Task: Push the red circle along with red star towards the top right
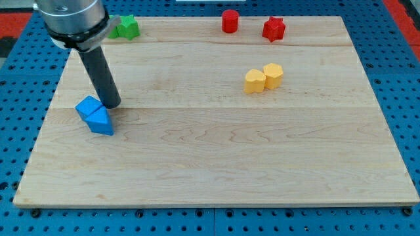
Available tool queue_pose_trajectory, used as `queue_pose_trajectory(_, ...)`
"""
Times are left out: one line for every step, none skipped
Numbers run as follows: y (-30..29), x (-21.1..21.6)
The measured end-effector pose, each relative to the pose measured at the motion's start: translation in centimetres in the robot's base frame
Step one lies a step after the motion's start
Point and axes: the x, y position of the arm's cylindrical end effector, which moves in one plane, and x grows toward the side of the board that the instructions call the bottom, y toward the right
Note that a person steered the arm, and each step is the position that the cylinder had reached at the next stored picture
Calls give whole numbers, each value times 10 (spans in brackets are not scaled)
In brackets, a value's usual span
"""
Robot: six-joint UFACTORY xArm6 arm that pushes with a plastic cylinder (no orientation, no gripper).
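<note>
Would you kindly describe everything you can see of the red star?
The red star is a small, solid-looking block with a glossy red finish and short blunt points. It sits flat on the wooden board near the top edge, right of centre. The red circle stands to its left, apart from it. Nothing touches it; my tip is far off at the view's left.

Up in the frame's upper left corner, there's the arm's end: a broad metallic-grey cylindrical housing [71,18] with a brushed sheen and a darker band ringing its lower edge, cut off by the top of the frame. Out of its underside comes the straight dark rod [98,71], matte black, smooth and round, the same width all the way down, a faint highlight running along its length. It ends in my tip [111,104], blunt and flat, just as dark as the shaft.
</note>
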Motion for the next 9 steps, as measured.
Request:
queue_pose_trajectory(18,-32)
queue_pose_trajectory(75,-99)
queue_pose_trajectory(89,-165)
queue_pose_trajectory(100,-218)
queue_pose_trajectory(136,-246)
queue_pose_trajectory(163,-246)
queue_pose_trajectory(224,-245)
queue_pose_trajectory(302,-246)
queue_pose_trajectory(321,-241)
